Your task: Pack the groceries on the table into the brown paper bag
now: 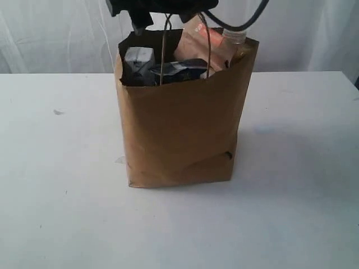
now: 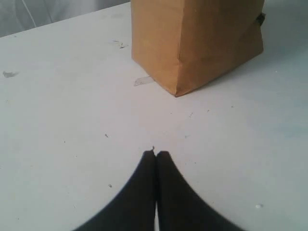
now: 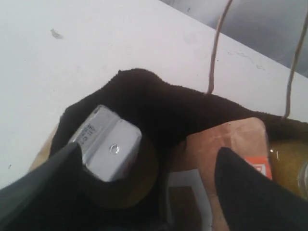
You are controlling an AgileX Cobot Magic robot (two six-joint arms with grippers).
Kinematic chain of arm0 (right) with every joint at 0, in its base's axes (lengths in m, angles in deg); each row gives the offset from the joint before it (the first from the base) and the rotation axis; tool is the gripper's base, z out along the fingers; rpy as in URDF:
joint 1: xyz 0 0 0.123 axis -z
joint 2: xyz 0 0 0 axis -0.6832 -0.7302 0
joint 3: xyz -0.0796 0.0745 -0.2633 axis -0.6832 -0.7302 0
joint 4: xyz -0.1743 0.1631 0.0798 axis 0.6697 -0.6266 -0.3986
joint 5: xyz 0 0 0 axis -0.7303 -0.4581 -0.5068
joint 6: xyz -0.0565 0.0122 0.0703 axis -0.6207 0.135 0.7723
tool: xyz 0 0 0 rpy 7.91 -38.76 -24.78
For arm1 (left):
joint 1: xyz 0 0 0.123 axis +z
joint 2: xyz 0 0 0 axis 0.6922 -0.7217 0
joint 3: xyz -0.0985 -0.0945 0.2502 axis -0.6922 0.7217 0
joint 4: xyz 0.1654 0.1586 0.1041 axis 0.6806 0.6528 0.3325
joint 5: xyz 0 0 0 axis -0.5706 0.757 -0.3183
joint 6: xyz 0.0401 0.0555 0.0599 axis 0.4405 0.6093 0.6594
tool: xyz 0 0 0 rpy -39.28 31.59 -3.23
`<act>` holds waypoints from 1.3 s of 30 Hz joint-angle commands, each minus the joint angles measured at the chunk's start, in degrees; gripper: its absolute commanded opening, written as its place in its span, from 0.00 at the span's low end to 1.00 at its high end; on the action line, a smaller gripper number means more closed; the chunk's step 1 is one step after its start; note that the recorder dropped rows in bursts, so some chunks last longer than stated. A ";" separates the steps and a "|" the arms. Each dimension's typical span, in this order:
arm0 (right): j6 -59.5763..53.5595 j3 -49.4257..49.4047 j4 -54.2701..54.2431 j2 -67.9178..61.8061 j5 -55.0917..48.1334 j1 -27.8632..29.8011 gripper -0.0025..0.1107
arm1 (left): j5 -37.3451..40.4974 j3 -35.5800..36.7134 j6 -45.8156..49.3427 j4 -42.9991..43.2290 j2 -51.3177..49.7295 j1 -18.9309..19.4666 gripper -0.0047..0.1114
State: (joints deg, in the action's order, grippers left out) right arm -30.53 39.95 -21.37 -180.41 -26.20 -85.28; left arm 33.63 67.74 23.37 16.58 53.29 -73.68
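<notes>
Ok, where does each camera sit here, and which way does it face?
Exterior: off the arms, facing the brown paper bag across the table, slightly from above; dark arm parts show over the bag's mouth.
Left wrist: low over the table, facing the bag's bottom corner; shut left end effector shows.
Right wrist: above the bag, looking into it at the small white-blue carton and brown pouch; open right end effector shows.
Shared: exterior and right wrist both see carton and pouch.

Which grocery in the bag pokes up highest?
The brown pouch: its top corner clears the brown paper bag's rim, above the bottle's white cap; the carton sits lower.
</notes>
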 commanded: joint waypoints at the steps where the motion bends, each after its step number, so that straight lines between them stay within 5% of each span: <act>1: -0.48 0.43 0.29 3.24 1.96 -0.08 0.64 | 0.20 0.27 0.20 0.07 0.30 0.03 0.04; 7: -0.48 0.43 0.51 8.00 5.85 -0.08 0.52 | 0.20 0.27 0.20 0.07 0.30 0.03 0.04; 15: -0.48 0.43 1.79 14.23 6.25 -0.08 0.03 | 0.20 0.27 0.20 0.07 0.30 0.03 0.04; 39: -2.57 0.43 -4.87 31.36 -6.61 -6.71 0.02 | 0.20 0.27 0.20 0.07 0.30 0.03 0.04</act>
State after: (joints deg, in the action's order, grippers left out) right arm -32.38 40.06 -26.22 -150.66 -30.80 -91.49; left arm 33.63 67.74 23.37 16.58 53.29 -73.68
